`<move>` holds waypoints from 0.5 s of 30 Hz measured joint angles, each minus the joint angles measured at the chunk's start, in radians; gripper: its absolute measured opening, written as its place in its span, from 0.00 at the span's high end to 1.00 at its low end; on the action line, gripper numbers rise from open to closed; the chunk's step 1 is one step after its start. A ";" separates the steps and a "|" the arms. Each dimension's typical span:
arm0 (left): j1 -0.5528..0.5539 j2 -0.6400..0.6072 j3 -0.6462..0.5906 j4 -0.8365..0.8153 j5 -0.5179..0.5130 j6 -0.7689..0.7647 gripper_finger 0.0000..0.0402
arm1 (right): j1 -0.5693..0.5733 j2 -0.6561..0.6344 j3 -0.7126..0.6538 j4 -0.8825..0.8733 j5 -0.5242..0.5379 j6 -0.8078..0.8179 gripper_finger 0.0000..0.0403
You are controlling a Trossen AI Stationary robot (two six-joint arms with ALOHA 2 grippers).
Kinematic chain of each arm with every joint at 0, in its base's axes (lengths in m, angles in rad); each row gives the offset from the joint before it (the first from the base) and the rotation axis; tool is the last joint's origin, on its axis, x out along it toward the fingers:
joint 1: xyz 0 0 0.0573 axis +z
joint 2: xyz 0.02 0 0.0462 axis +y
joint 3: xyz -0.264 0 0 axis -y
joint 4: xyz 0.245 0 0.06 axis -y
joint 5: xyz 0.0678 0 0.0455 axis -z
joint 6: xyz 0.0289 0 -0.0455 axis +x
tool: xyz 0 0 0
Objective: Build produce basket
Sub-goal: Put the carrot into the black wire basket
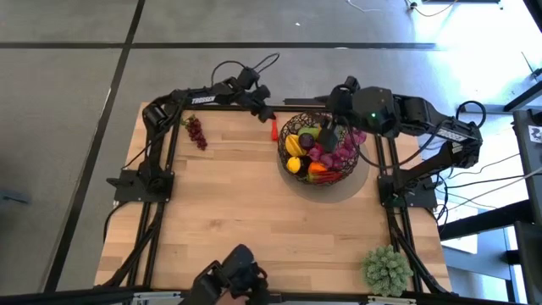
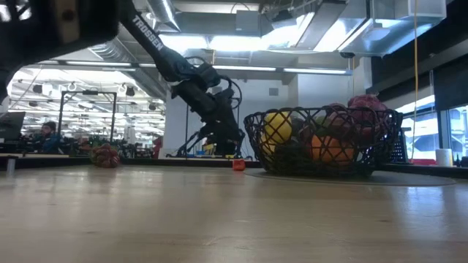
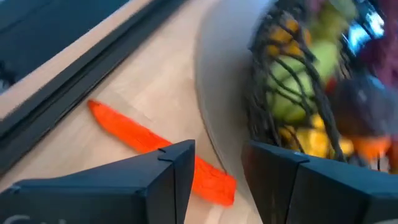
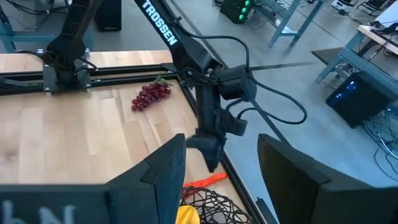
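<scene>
The dark open-weave basket stands at the table's far right on a round grey mat and holds a lemon, an orange, green fruit and purple leaves; it also shows in the low view. A red chilli lies on the table just left of the basket, and in the left wrist view. Purple grapes lie at the far left. My left gripper is open, just above the chilli. My right gripper is open and empty, above the basket's far rim.
A spiky pale green plant ball sits at the near right corner. Both arms' black frames run along the table's left and right edges. Bare wood lies across the middle and near part of the table.
</scene>
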 joint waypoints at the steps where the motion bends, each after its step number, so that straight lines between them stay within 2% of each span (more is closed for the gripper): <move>1: 0.007 0.000 0.001 -0.008 0.024 0.054 0.70 | -0.005 0.000 0.000 0.000 0.000 0.000 0.52; 4: 0.028 0.000 0.050 -0.130 0.047 0.257 0.70 | -0.014 0.000 0.000 -0.001 -0.001 0.001 0.52; 8: 0.046 -0.002 0.135 -0.261 -0.026 0.668 0.70 | -0.020 0.000 0.000 -0.002 -0.025 0.001 0.52; 10: 0.045 -0.002 0.161 -0.289 -0.061 0.852 0.70 | -0.022 0.000 0.000 -0.002 -0.033 0.001 0.52; 15: 0.023 -0.002 0.175 -0.287 -0.099 1.176 0.70 | -0.022 0.000 0.000 -0.002 -0.034 0.002 0.52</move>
